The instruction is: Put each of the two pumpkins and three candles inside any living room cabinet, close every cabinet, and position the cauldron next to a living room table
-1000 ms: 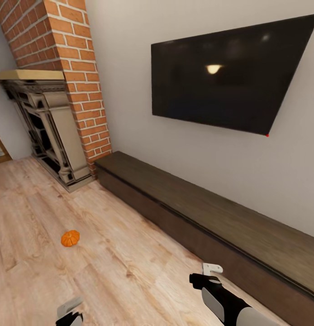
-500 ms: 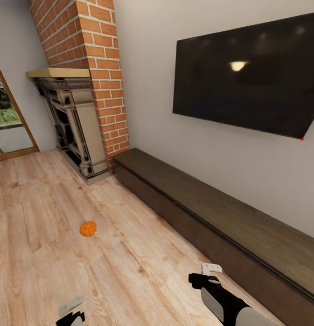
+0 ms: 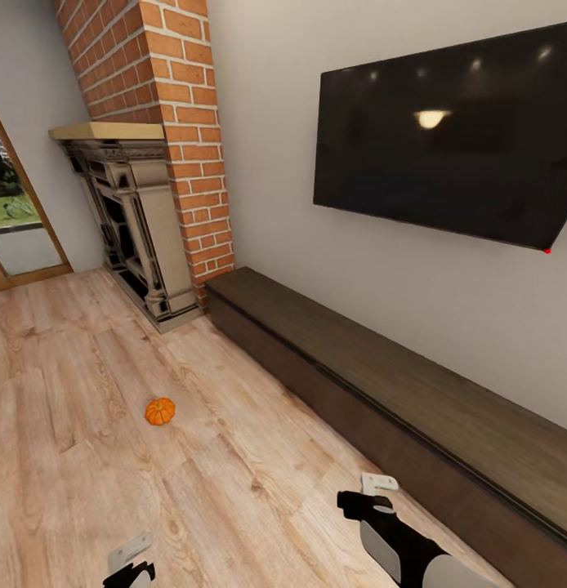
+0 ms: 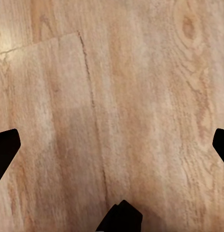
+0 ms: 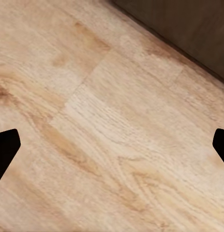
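Observation:
One small orange pumpkin (image 3: pixel 160 411) lies on the wood floor, well ahead of my left arm. The long, low dark-brown cabinet (image 3: pixel 398 384) runs along the wall on the right, and its fronts look flush and closed. My left gripper (image 3: pixel 128 562) hangs low at the bottom edge of the head view, far short of the pumpkin. The right gripper (image 3: pixel 370 492) hovers over the floor just in front of the cabinet. In both wrist views, left (image 4: pixel 112 145) and right (image 5: pixel 112 147), the fingertips stand wide apart over bare planks, holding nothing. The candles, cauldron and table are out of view.
A brick chimney with a dark fireplace (image 3: pixel 128 220) and a pale mantel stands at the far left end of the cabinet. A large black TV (image 3: pixel 447 139) hangs on the wall above it. A glass door (image 3: pixel 10 220) is at the far left. Wood floor (image 3: pixel 87 474) stretches between me and the pumpkin.
The camera has swung left since a second ago, bringing the door into view and shifting everything rightward. The pumpkin has stayed in place on the floor. Both grippers remain open.

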{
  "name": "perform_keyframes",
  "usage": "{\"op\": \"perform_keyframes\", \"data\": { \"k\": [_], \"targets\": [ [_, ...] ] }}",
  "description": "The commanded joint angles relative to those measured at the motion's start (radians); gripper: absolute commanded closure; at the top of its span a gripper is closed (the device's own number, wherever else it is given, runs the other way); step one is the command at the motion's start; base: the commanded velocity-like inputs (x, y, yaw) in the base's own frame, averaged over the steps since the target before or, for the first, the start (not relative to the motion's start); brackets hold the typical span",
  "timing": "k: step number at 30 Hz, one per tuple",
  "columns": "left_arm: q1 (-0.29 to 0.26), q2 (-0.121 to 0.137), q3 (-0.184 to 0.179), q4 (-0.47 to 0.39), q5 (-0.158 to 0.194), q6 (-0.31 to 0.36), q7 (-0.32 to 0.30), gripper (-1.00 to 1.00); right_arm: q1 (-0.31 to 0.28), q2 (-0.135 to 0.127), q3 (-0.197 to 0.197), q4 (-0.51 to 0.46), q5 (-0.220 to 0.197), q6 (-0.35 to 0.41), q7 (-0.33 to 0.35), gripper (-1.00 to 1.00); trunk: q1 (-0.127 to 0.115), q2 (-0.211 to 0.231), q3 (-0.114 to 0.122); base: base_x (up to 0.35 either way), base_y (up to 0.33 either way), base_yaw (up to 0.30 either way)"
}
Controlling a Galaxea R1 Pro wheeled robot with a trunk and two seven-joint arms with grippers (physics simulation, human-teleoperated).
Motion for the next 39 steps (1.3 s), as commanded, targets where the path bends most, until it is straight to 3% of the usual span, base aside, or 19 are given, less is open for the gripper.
{"op": "perform_keyframes", "data": {
  "k": [1,6,14,39],
  "targets": [
    [0.000,0.001,-0.008,-0.002,0.004,0.006,0.008,-1.00,-0.001,0.000,0.017,-0.002,-0.003,0.003,-0.009,-1.00,0.000,0.000,-0.001,0.000,0.000,0.000],
    [0.000,0.001,-0.008,-0.002,0.004,0.006,0.008,-1.00,-0.001,0.002,0.048,-0.002,-0.004,-0.003,-0.009,-1.00,0.000,0.000,-0.001,0.000,0.000,0.007],
    [0.000,0.001,-0.008,-0.002,0.004,0.005,0.008,-1.00,-0.001,0.002,0.052,-0.002,-0.004,-0.009,-0.009,-1.00,0.000,0.000,-0.001,0.000,0.000,0.042],
    [0.000,0.001,-0.008,-0.002,0.004,0.005,0.008,-1.00,-0.001,0.002,0.052,-0.002,-0.004,-0.010,-0.009,-1.00,0.000,0.000,-0.011,0.000,0.000,0.266]
  ]
}}
